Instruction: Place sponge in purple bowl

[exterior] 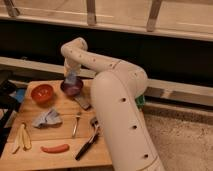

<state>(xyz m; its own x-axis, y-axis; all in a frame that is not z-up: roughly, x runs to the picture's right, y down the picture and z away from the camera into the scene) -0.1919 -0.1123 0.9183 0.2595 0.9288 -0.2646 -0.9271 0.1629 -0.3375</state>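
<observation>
The purple bowl (72, 89) stands at the back of the wooden table (60, 160), right of a red bowl. My gripper (70, 75) hangs just above the purple bowl, at the end of the white arm (115, 95) that reaches in from the right. It is opening around a pale blue sponge (70, 79), which hangs over the bowl's back rim. I cannot tell whether the sponge touches the bowl.
A red bowl (42, 93) stands left of the purple one. A blue cloth (47, 119), a fork (76, 125), a banana (22, 137), a red sausage-like item (55, 148) and a black-handled utensil (87, 145) lie in front. A grey flat item (82, 103) lies beside the purple bowl.
</observation>
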